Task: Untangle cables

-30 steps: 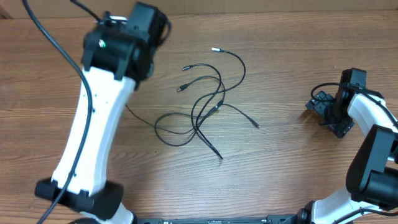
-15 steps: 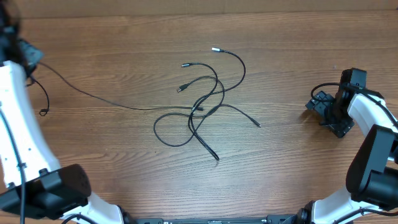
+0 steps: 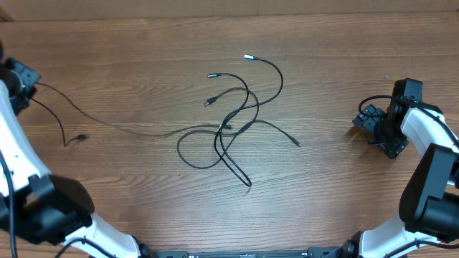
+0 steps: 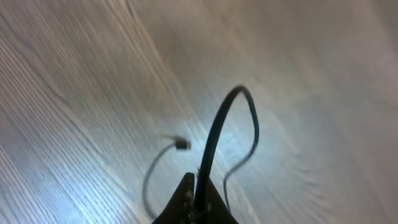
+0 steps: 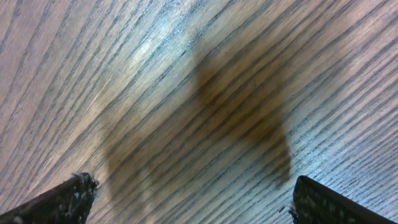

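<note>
The left gripper [image 3: 16, 77] is seen far to the left of the tangle of cables [image 3: 233, 122], and it is clenched on one thin black strand [image 3: 107, 123]. This strand is drawn out from the left side of the tangle across the table [image 3: 143, 201] up to the gripper. In the left wrist view the strand is pinched between the closed fingers, and from there it rises in an arch. Its plug tip [image 4: 181, 144] is left of the tangle; whether it touches the wood cannot be told.

One second ago the left arm was just beside the tangle on its left. Half a second ago the plug tip was farther from the tangle than it is now. The tangle itself is almost not moved.

The right gripper [image 3: 374, 127] is kept well to the right of the tangle with its fingers [image 5: 62, 199] spread wide, and nothing is held. Its place is unchanged.
</note>
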{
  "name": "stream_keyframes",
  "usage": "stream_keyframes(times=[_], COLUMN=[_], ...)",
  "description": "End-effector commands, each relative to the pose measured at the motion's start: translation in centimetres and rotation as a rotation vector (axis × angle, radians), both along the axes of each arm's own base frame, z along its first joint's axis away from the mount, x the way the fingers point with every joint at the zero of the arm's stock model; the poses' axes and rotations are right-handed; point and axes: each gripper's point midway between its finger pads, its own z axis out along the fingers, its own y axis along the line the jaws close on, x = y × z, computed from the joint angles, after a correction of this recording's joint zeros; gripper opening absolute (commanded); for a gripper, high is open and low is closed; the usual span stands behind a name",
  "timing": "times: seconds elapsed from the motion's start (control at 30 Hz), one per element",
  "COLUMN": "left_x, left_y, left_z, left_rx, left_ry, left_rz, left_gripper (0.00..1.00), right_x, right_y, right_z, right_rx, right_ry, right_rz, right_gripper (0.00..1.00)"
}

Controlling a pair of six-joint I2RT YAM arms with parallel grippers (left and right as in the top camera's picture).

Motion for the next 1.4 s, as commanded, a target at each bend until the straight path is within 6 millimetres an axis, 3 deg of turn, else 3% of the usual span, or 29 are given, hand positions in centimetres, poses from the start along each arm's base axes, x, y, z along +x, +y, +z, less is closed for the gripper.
stream_keyframes(times=[0.0,0.1,0.2,0.33,0.5,0.77,1.0,1.3,1.37], left_x=[0.5,1.1,1.8,2.3,1.9,2.8,4.3,3.9,3.6], left_y=[-0.8,-1.7,-3.0,-4.8,-5.8,-10.1,-16.7,-24.1,-25.5], left_z=[-4.8,-8.1,-10.6,-13.7,-15.2,-15.1,-15.1,-15.1,-15.1], left_rx=[-0.074,-0.149,-0.231,-0.359,-0.410,-0.427,-0.406,-0.387,-0.393], left_ry=[0.105,0.162,0.189,0.215,0.259,0.298,0.342,0.419,0.439], left_rz=[-0.043,-0.102,-0.161,-0.217,-0.222,-0.324,-0.487,-0.611,-0.575], left_gripper=[0.04,0.05,0.17,0.76,0.96,0.97,0.98,1.00,0.92], right_x=[0.0,0.0,0.0,0.0,0.0,0.0,0.0,0.0,0.0], right_y=[0.0,0.0,0.0,0.0,0.0,0.0,0.0,0.0,0.0], right_z=[-0.1,-0.1,-0.1,-0.1,-0.1,-0.1,-0.1,-0.1,-0.1], right_rx=[0.001,0.001,0.001,0.001,0.001,0.001,0.001,0.001,0.001], right_ry=[-0.002,-0.002,-0.002,-0.002,-0.002,-0.002,-0.002,-0.002,-0.002], right_rz=[-0.008,-0.008,-0.008,-0.008,-0.008,-0.008,-0.008,-0.008,-0.008], right_gripper=[1.00,1.00,1.00,1.00,1.00,1.00,1.00,1.00,1.00])
